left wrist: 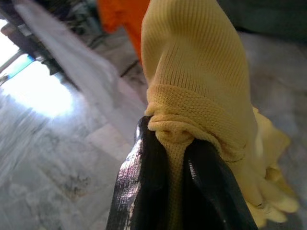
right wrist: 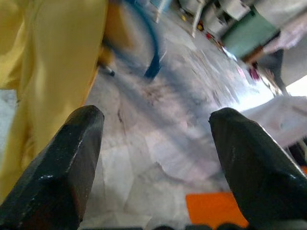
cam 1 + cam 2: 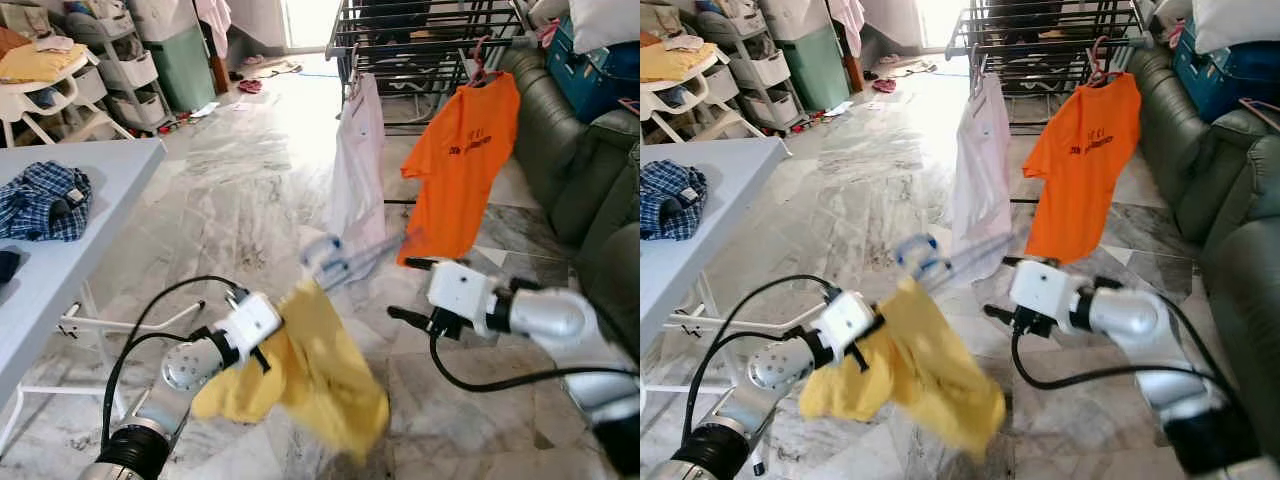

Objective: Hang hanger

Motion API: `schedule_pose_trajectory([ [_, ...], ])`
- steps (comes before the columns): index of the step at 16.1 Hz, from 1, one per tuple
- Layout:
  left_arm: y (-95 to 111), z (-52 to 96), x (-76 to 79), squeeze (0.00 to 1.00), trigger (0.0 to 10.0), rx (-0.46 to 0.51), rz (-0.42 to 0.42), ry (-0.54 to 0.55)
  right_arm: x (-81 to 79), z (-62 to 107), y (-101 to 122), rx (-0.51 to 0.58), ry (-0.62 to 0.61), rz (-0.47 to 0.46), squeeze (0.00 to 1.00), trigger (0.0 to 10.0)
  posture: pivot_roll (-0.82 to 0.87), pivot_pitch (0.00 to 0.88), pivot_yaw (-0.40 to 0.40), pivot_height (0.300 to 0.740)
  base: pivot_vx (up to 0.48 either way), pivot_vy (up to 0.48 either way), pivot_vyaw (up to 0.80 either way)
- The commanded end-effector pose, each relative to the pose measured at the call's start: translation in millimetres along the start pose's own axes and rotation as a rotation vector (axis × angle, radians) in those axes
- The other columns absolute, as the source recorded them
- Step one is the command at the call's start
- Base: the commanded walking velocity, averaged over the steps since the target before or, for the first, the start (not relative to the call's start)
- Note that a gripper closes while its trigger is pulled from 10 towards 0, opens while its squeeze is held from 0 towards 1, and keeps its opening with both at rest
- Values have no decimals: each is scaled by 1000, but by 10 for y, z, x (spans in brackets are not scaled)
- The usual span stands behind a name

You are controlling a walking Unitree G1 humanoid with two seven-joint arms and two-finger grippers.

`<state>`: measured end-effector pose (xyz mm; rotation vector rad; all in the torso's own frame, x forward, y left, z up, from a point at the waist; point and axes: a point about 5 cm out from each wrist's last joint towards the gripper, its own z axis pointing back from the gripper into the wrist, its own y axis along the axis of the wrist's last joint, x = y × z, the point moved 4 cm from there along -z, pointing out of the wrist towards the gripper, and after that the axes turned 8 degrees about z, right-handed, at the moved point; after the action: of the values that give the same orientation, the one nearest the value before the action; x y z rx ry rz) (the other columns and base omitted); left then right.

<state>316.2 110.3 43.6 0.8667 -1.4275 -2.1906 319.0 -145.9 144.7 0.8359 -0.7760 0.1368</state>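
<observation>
Nearest the camera, the left gripper [image 1: 180, 158] is clamped on a bunched fold of the yellow shirt [image 3: 310, 375], whose knit fabric is pinched between the two black fingers [image 1: 139, 187]. The shirt hangs low over the marble floor [image 3: 240, 180], in front of the drying rack [image 3: 420, 40] and well apart from it. A pale blue hanger [image 3: 335, 258], blurred, projects from the top of the shirt toward the rack; how far it sits inside the garment cannot be told. The right gripper [image 2: 156, 158] is just beside the shirt on the side of the green sofa [image 3: 580, 170], its fingers apart and empty, pointed toward the hanger.

On the rack, an orange shirt [image 3: 462, 165] and a white garment [image 3: 358, 165] already hang side by side. A table [image 3: 60, 260] stands well away from the rack on the robot's left and bears a blue checked shirt [image 3: 42, 200].

Step in hand, as judged: still putting the garment onto its hanger, with the hanging itself not yet done. The next move calls for a firm hold on the hanger near its hook, probably by the free right gripper, then getting the shirt's other shoulder over the hanger's free arm.
</observation>
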Motion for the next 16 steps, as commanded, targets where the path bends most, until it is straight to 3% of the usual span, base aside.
schedule_pose_trajectory([
  [1,89,-1,-66,0,10000,14,-77,-26,98,20,142,39,26,66,0,10000,-174,6,103,740,0,0,0],
  [4,42,13,-17,0,10000,-10,-122,-71,206,34,256,75,57,82,0,10000,-172,10,103,740,0,0,0],
  [5,43,16,-4,0,10000,-9,-133,-80,207,20,217,66,66,78,0,10000,-171,11,104,740,0,0,0],
  [8,81,18,27,0,10000,0,-174,-113,22,-30,-58,17,169,-48,0,10000,-169,14,107,740,0,0,0],
  [11,105,14,28,0,10000,3,-206,-130,-130,-75,-298,-61,248,-88,0,10000,-164,16,105,740,0,0,0],
  [16,124,-1,101,0,10000,4,-255,-180,-110,-279,-429,-112,258,-63,0,10000,-157,14,106,740,0,0,0],
])
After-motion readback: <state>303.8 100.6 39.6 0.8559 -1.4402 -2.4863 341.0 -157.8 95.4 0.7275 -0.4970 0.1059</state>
